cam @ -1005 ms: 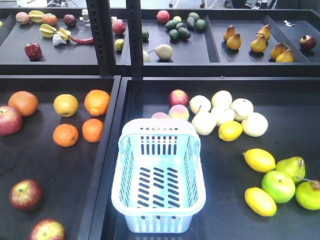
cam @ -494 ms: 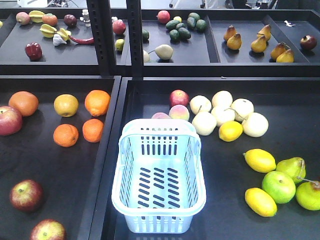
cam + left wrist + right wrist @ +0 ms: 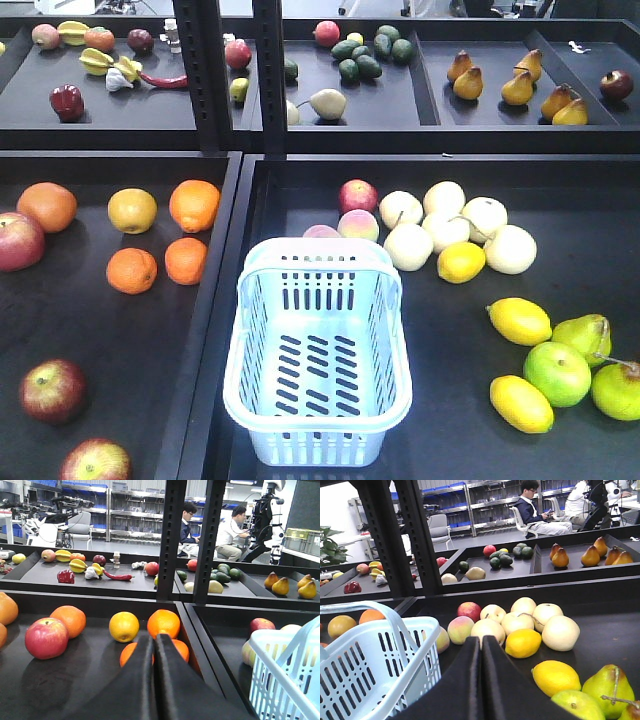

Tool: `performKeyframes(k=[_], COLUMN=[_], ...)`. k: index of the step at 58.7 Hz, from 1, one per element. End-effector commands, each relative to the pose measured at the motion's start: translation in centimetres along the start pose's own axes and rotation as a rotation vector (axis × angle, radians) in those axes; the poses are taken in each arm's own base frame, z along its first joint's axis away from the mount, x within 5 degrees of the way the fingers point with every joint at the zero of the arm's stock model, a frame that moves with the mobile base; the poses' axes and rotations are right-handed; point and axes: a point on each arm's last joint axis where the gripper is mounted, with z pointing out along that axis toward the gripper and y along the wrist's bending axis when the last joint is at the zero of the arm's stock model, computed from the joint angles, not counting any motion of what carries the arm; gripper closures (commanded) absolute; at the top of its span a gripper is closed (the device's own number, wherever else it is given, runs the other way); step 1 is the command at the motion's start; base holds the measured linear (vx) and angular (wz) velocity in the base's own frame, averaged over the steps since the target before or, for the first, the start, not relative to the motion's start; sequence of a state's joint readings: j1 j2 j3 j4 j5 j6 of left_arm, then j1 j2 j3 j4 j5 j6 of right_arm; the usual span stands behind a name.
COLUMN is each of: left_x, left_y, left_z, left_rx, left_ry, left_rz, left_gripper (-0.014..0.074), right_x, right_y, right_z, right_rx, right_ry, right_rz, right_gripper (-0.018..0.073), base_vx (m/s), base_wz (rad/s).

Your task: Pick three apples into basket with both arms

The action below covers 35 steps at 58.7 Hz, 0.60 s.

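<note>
Apples (image 3: 52,389) sit in the left tray, left of the basket (image 3: 318,440), no fruit in it yet. Left gripper (image 3: 153,639) and right gripper (image 3: 481,640) are both pinched together, holding nothing. I'd spread the left one wide first and steer clear of the oranges (image 3: 131,270).

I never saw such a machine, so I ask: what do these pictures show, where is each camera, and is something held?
This is a robot with two arms. One camera looks down from the front; no arm shows there. The empty basket stands in the right tray; red apples lie in the left tray near oranges. The other two cameras sit on the wrists. The dark wedge low in each picture is a gripper: left gripper and right gripper. Both are shut and hold nothing.
</note>
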<state>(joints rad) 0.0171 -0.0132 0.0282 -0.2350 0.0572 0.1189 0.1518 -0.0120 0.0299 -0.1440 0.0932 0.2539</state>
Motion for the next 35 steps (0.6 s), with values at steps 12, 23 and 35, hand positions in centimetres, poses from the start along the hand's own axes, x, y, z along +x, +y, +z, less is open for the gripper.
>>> performKeyframes(k=[12,23,35], left_x=[-1.65,-2.24,-2.49], left_y=[0.04,0.37,0.45], left_z=[-0.27,-0.37,-0.42], left_rx=[0.008,-0.004,-0.007], left_ry=[-0.119,-0.184,-0.203], left_rz=[-0.337,-0.521,-0.544], left_gripper=[0.0602,0.0602,0.0602], right_x=[-0.31,-0.31,-0.31], right_y=[0.11,0.11,0.11], right_z=[-0.05,-0.05,-0.05], right_rx=[-0.014,-0.014,-0.014], right_ry=[-0.071,-0.071,-0.071], right_rz=[-0.019,-0.019,-0.019], right_gripper=[0.0564,0.0564,0.0564], base_vx=[0.00,0.00,0.00], base_wz=[0.00,0.00,0.00])
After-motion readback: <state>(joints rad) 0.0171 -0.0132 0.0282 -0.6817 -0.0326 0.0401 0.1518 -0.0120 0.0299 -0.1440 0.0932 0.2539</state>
